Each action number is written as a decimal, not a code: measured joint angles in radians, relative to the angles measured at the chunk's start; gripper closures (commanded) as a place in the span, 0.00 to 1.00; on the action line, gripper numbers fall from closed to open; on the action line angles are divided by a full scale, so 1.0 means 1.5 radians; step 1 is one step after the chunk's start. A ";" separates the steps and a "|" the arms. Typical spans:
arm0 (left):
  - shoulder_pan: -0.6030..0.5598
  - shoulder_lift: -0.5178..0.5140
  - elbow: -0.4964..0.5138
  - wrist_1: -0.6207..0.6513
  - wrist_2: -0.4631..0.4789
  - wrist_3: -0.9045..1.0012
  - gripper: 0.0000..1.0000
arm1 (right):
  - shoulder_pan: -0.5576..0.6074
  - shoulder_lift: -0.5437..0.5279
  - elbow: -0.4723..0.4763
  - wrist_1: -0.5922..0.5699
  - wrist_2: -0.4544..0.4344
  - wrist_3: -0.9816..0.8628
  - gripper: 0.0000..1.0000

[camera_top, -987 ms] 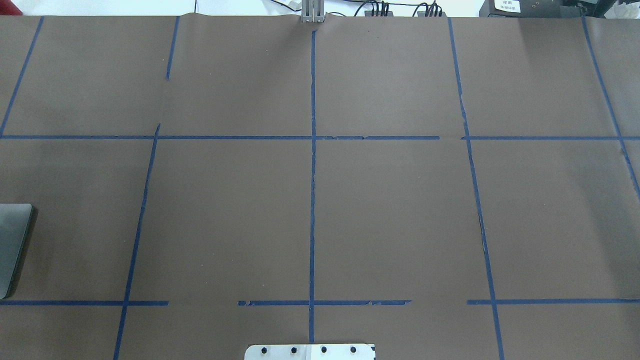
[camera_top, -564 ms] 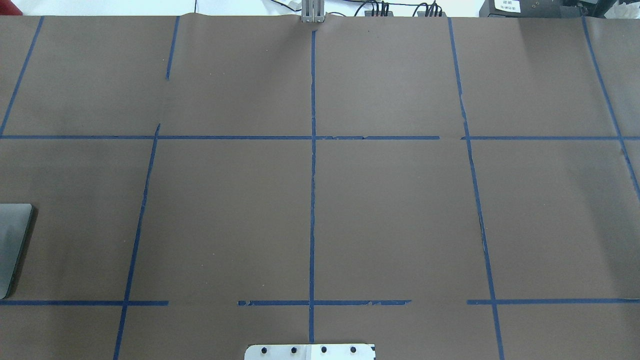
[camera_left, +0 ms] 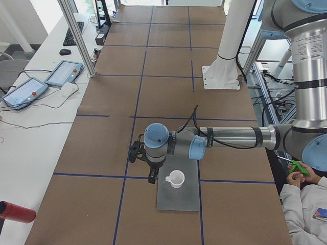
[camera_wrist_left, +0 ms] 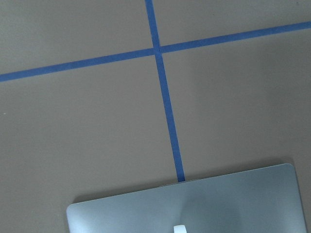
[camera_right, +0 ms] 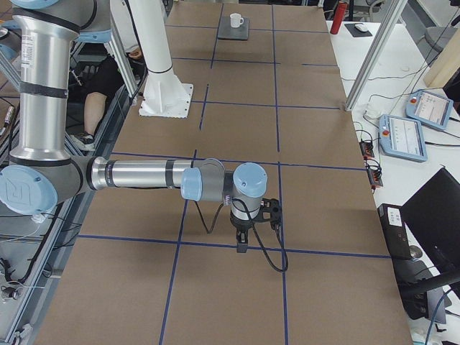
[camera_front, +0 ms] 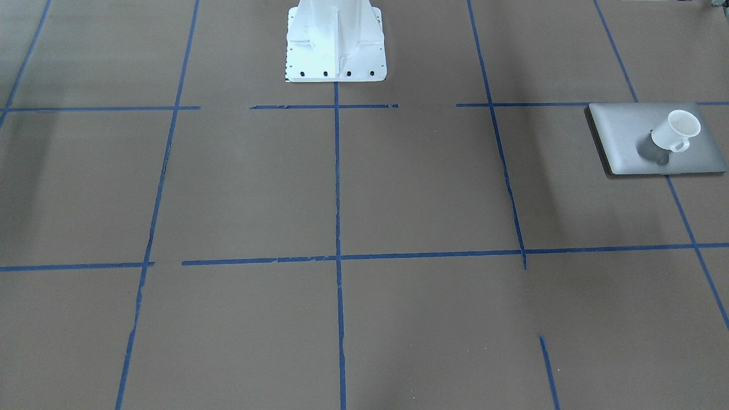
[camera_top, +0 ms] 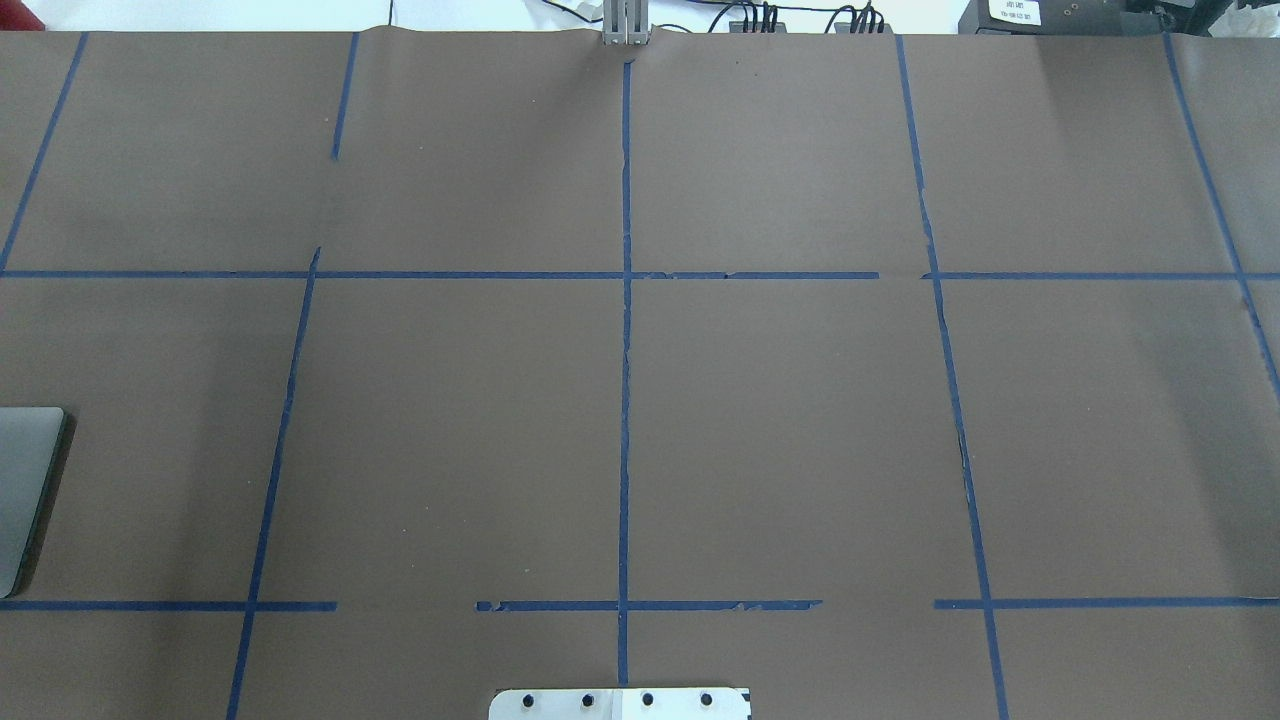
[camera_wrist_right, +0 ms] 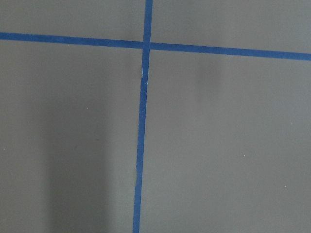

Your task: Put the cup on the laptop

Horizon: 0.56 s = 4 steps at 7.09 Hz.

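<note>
The cup (camera_front: pixel 675 131) stands upright on the closed laptop (camera_front: pixel 623 134), at the upper right of the front-facing view, on the brown tabletop (camera_front: pixel 398 188). The left end effector (camera_left: pixel 152 178) hangs well above the cup, and the right end effector (camera_right: pixel 242 247) hovers well apart. I cannot tell whether either one is open or closed.

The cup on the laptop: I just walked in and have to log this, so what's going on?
The cup stands upright on the closed laptop, with nothing gripping it, so the placing looks done. The left gripper hangs well above it; the right gripper hangs over the table far off. Whether either is open cannot be told.
</note>
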 measured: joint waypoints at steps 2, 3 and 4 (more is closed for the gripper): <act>-0.013 0.003 -0.008 0.026 0.000 0.012 0.00 | 0.000 0.000 0.000 0.000 0.000 0.000 0.00; -0.015 0.006 -0.005 0.027 0.000 0.012 0.00 | 0.000 0.000 0.000 0.000 0.000 0.000 0.00; -0.017 0.008 -0.001 0.027 0.000 0.010 0.00 | 0.000 0.000 0.000 0.000 -0.001 0.000 0.00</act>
